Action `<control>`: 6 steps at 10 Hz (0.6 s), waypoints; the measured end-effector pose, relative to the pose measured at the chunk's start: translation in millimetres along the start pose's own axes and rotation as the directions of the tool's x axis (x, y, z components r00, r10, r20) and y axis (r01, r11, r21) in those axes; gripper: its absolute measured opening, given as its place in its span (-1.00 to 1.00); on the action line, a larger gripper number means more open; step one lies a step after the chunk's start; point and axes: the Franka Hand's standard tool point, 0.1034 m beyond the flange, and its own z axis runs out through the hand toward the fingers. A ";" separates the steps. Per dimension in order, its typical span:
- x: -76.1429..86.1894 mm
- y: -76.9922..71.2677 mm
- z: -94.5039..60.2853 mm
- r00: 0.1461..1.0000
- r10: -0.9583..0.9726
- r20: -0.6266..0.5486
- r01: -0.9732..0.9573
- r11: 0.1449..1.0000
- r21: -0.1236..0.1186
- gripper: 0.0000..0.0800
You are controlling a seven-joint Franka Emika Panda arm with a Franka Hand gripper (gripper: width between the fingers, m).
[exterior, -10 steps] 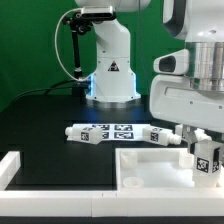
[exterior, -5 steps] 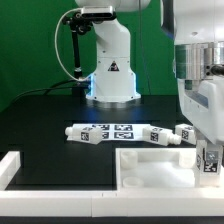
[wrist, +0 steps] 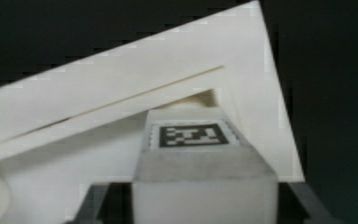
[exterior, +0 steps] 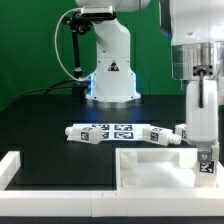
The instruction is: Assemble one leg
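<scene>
My gripper (exterior: 207,156) is shut on a leg (exterior: 208,163), a chunky white peg with a black-and-white tag, and holds it upright over the right corner of the large white panel (exterior: 155,168). In the wrist view the leg (wrist: 195,140) sits between my two dark fingers (wrist: 108,207), tag facing the camera, with the panel's corner (wrist: 176,70) behind it. Whether the leg touches the panel cannot be told. Three more legs lie in a row on the black table: one (exterior: 80,132) at the exterior view's left, two (exterior: 152,135) (exterior: 186,132) nearer my gripper.
The marker board (exterior: 120,129) lies flat between the loose legs. A white border rail (exterior: 10,166) runs along the exterior view's left front. The robot's base (exterior: 110,70) stands at the back, in front of a green backdrop.
My wrist has turned about its vertical axis, so the gripper body now looks narrower. The held leg has stayed over the panel's right corner.
</scene>
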 end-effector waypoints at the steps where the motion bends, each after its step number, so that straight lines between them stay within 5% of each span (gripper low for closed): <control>1: 0.2 -0.1 0.0 1.000 0.006 0.000 -0.006 1.000 0.000 -0.28; 3: 0.3 0.3 0.7 1.000 -0.004 -0.001 0.004 1.000 0.000 -0.28; 5: -10.9 -2.4 -13.4 0.999 -0.034 0.014 0.034 0.999 0.016 0.45; 6: -14.5 -7.5 -33.5 0.996 -0.084 0.039 0.082 0.996 0.038 0.58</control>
